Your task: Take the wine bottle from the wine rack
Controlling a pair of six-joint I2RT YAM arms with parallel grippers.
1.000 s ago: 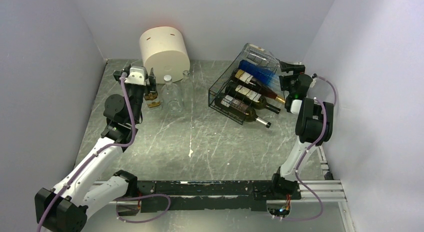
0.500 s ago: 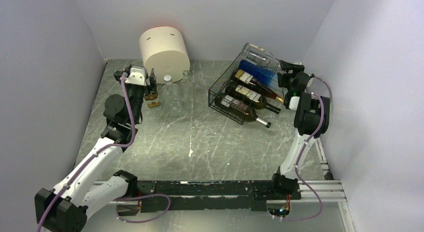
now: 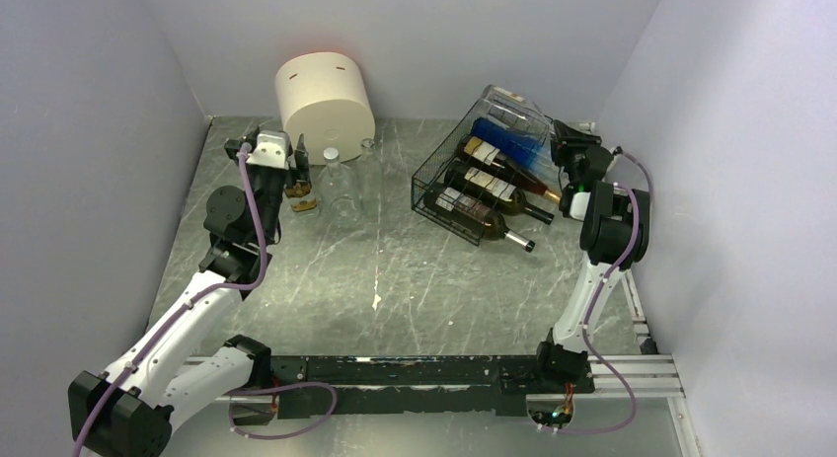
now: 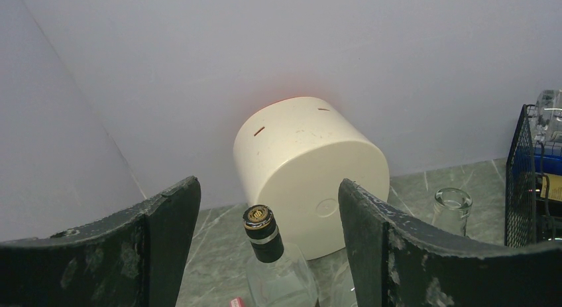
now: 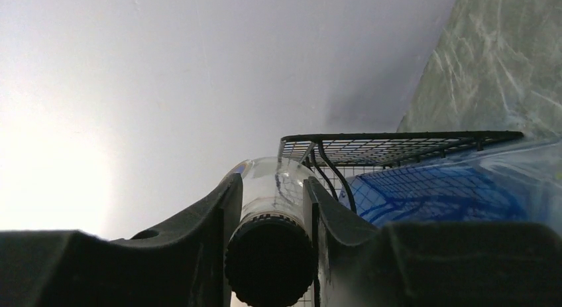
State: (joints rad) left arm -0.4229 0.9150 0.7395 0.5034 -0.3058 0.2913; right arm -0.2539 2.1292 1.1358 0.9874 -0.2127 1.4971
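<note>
In the right wrist view the bottom edge cuts the clear glass bottle with a round black cap [image 5: 268, 264], and that cap hides most of its body and where the fingers of the right gripper [image 5: 272, 184] meet the neck; they seem to touch. The translucent blue bottle [image 5: 437, 187] runs off the right edge; the black wire-mesh wine rack [image 5: 397, 142] shows one corner only. The left wrist view cuts the small clear bottle with a black-and-gold cap [image 4: 263, 237] below its shoulders.
</note>
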